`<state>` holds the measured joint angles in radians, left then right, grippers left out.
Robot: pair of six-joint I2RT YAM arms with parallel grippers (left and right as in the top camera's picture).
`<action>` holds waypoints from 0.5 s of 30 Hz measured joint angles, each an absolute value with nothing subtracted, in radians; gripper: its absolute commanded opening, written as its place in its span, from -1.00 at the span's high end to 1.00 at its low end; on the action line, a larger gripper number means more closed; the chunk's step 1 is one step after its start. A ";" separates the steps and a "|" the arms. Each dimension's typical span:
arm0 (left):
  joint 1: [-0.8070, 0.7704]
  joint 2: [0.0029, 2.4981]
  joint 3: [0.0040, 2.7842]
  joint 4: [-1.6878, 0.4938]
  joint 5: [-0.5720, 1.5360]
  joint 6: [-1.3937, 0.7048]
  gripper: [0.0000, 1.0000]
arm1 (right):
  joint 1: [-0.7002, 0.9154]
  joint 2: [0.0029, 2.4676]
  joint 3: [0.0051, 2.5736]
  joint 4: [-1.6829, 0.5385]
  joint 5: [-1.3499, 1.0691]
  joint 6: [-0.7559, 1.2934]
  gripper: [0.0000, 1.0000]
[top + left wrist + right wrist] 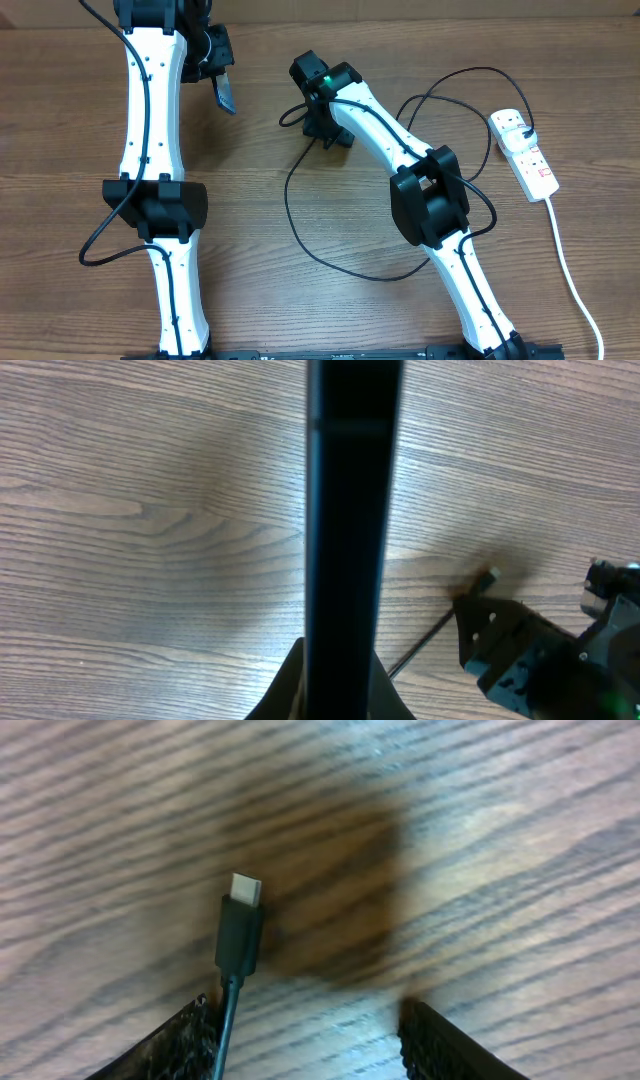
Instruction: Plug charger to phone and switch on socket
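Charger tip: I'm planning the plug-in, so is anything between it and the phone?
Nothing visible. Only bare table lies between the charger tip, at the right gripper, and the phone, held in the left gripper.

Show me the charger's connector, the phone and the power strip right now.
charger connector (pixel 240 935), right wrist view, on its black body below the metal tip.
phone (pixel 350 510), left wrist view, on its dark side, seen edge-on.
power strip (pixel 527 152), overhead view, on its white casing at mid-length.
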<state>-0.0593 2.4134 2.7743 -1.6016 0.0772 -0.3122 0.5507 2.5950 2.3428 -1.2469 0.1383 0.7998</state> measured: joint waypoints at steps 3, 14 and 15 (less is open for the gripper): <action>-0.059 2.413 2.774 -1.601 0.077 -0.312 0.92 | 0.550 2.594 2.343 -1.306 0.134 0.805 -0.16; -0.059 2.413 2.774 -1.602 0.077 -0.312 0.92 | 0.550 2.589 2.329 -1.666 0.131 0.819 0.03; -0.059 2.413 2.774 -1.602 0.077 -0.312 0.92 | 0.550 2.590 2.325 -1.687 0.131 0.819 0.05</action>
